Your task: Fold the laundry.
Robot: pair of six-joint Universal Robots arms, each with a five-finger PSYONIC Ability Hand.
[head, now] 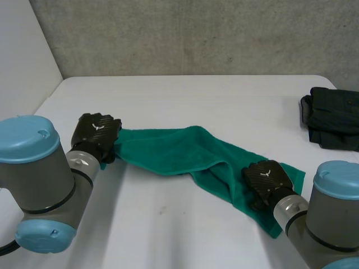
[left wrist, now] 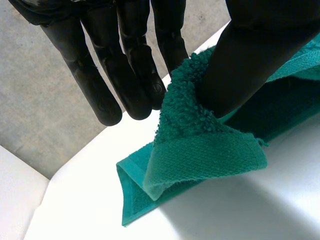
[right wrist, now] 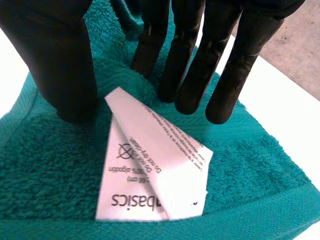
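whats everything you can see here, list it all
table: one, white, under everything
wall: one, grey, behind the table
towel: one, green, stretched across the table's middle
label: one, white with print, by the towel's hem
clothes: one folded pile, black, table's right edge, apart from the towel
left arm, right arm: grey, light-blue caps, near corners
left hand: black, pinching the towel's left end
right hand: black, on the towel's right end over the label, fingers straight
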